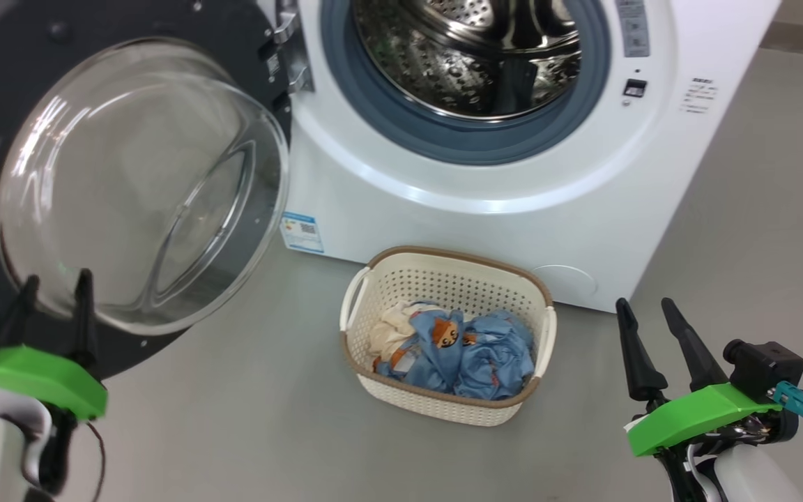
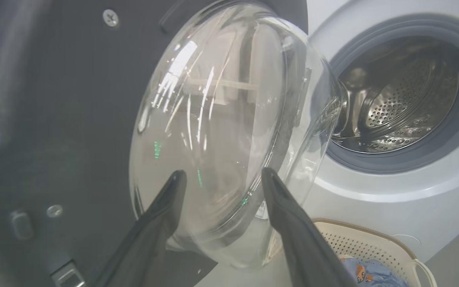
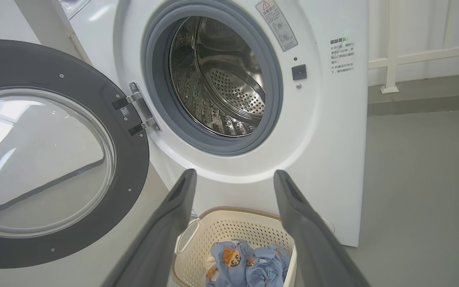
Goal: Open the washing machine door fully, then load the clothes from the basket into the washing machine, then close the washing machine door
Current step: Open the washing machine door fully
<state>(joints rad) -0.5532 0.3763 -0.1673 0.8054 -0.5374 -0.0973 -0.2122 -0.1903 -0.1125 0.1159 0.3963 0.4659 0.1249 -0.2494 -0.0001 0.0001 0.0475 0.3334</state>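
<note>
The washing machine (image 1: 513, 209) is a white front-loader whose steel drum (image 1: 471, 56) stands exposed. Its door (image 1: 143, 181), black-rimmed with a clear glass dome, is swung wide to the left on a metal hinge (image 1: 290, 56). On the floor before the machine sits the cream basket (image 1: 447, 275) holding light blue printed clothes (image 1: 471, 352) and a cream piece. My left gripper (image 1: 56, 289) is open just in front of the dome's lower edge, holding nothing; the left wrist view shows its fingertips (image 2: 175, 179) close to the door glass (image 2: 221, 131). My right gripper (image 1: 645, 314) is open, right of the basket.
Grey floor (image 1: 248, 418) spreads around the basket and to the machine's right. A white railing (image 3: 393, 56) stands by the wall beyond the machine's right side. The open door (image 3: 50, 155) takes up the space left of the drum opening.
</note>
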